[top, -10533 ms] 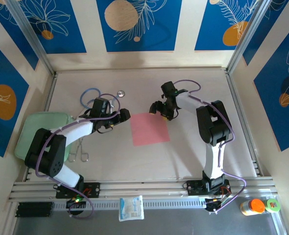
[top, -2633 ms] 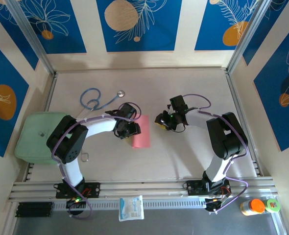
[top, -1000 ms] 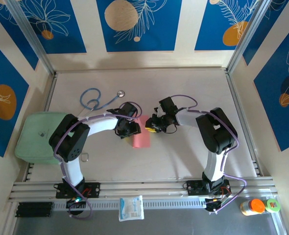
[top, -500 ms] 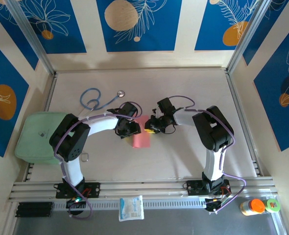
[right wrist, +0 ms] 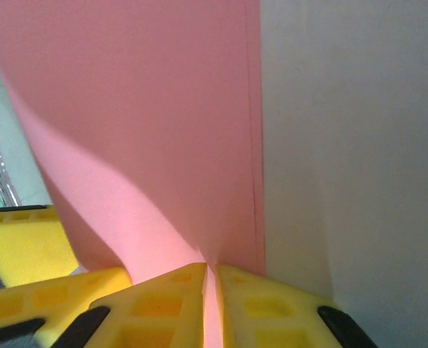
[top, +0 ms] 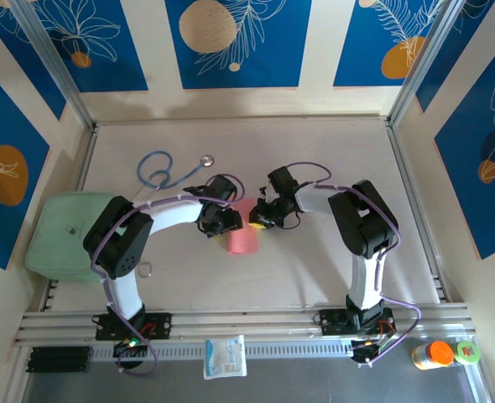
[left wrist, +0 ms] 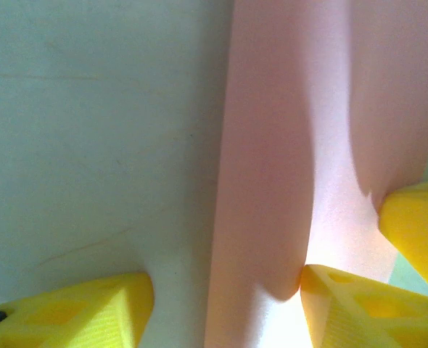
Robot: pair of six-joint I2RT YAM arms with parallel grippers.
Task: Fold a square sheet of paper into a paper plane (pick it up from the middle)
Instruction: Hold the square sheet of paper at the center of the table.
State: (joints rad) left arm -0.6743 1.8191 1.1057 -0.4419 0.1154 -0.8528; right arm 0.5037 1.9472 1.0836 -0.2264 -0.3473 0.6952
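Observation:
The square sheet of paper (top: 242, 240) lies at mid-table as a narrow salmon-pink strip, doubled over on itself. My left gripper (top: 228, 220) is low at its left edge and open: one yellow finger (left wrist: 76, 312) rests on the bare table, the other (left wrist: 366, 304) touches the curled pink layer (left wrist: 265, 181). My right gripper (top: 253, 221) meets the paper from the right. In the right wrist view its fingertips (right wrist: 210, 290) are pinched on a thin raised edge of the pink sheet (right wrist: 149, 109). No paper plane shape shows.
A blue stethoscope (top: 165, 170) lies at the back left. A pale green pad (top: 63, 231) sits by the left wall. A white packet (top: 225, 356) rests on the front rail, and an orange-capped bottle (top: 439, 353) stands at the front right.
The sheet, earlier a flat square, is now doubled into a strip. Over the last second my right gripper slid slightly left and closed on the paper's edge. The left gripper is lower than earlier.

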